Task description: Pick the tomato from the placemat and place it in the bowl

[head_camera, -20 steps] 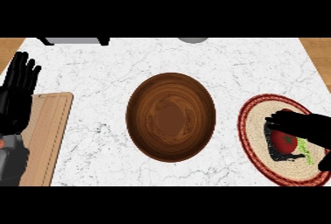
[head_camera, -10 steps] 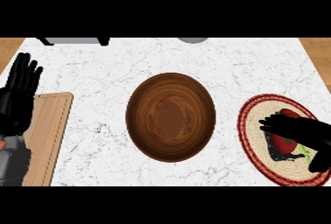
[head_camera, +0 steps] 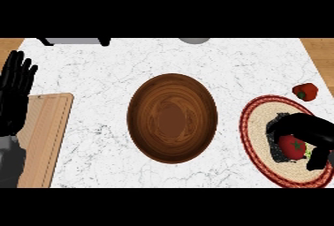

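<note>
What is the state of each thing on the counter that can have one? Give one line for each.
Tomato: on the placemat, right hand curled round it.
Bowl: upright, nothing in it.
Placemat: flat at the counter's right edge.
Right hand: shut on the tomato.
Left hand: open, resting at the left edge.
Cutting board: flat, bare.
Small red vegetable: lying apart, beyond the placemat.

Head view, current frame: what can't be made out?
- Tomato: partly covered by the right hand; contact underneath cannot be seen.
- Placemat: far side cut off by the right edge.
- Dark patch under the tomato: unidentifiable.
- Grey object at the top edge: cut off.
- Left hand: wrist runs out of view.
</note>
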Motion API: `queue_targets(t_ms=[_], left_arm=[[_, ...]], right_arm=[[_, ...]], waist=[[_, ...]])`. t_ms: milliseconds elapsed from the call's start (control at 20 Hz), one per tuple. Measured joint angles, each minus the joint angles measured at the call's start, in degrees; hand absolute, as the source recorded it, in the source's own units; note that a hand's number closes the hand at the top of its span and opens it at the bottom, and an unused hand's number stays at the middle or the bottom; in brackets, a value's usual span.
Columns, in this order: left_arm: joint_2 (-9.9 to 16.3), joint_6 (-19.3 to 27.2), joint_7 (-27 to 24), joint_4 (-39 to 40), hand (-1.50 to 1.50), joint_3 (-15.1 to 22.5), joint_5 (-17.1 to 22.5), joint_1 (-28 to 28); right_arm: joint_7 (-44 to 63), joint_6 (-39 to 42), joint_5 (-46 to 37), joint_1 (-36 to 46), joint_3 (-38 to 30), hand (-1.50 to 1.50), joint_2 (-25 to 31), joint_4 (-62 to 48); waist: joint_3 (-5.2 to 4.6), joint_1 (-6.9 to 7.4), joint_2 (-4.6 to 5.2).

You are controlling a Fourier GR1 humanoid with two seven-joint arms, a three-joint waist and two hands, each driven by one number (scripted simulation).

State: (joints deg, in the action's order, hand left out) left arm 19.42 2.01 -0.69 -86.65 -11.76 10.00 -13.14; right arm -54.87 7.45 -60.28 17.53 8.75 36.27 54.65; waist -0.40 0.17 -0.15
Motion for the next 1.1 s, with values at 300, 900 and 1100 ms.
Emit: queue_targets(t_ms=[300,900,1100], left_arm=[[-0.07,-0.14,0.5,1.03,0.0,-0.7,-0.23,-1.53],[-0.56,0.09,-0.17,0.78,0.0,-0.98,-0.88,-0.19],[-0.37,0.11,0.76,0.56,0.0,-1.1,-0.89,-0.49]], right_arm=[[-2.01,-1.74,0.03,0.94,-1.1,1.5,-0.45,-0.75],[19.26,-1.5,5.28,-3.61,-18.31,1.5,7.01,-6.88],[25.11,-0.97,7.96,-5.57,-22.87,1.5,8.62,-0.76]], waist=[[-0.03,-0.2,0.03],[0.32,-1.37,-0.06],[0.3,-1.41,-0.17]])
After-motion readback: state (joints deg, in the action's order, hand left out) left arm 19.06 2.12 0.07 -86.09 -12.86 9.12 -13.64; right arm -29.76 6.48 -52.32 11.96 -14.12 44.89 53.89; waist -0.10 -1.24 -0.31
